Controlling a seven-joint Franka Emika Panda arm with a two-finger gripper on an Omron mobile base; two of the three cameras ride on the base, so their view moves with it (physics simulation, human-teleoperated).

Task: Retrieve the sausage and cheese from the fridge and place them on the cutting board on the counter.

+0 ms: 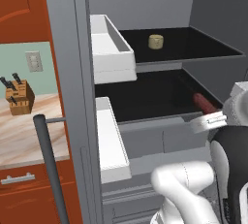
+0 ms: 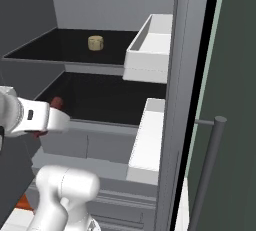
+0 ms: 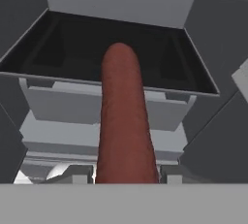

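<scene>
The fridge (image 1: 65, 72) stands open, showing dark shelves. My gripper (image 3: 125, 177) is shut on the sausage (image 3: 123, 116), a dark red-brown link that sticks out forward from between the fingertips (image 3: 80, 174). From the base, the sausage (image 1: 205, 103) hangs at the right front of the lower shelf, just beyond my white hand (image 1: 209, 121); from the other side the sausage (image 2: 56, 103) shows past the hand (image 2: 47, 117). The cheese (image 1: 156, 41), a pale tan chunk, sits on the upper shelf (image 2: 95, 43). The counter (image 1: 24, 131) lies to the left. The cutting board is out of view.
Pale grey door bins (image 1: 112, 48) (image 1: 114, 143) project from the open left door beside the shelves. A long dark door handle (image 1: 48, 165) stands near the counter. A knife block (image 1: 19, 97) sits on the counter. The right door's handle (image 2: 210, 170) is close on the right.
</scene>
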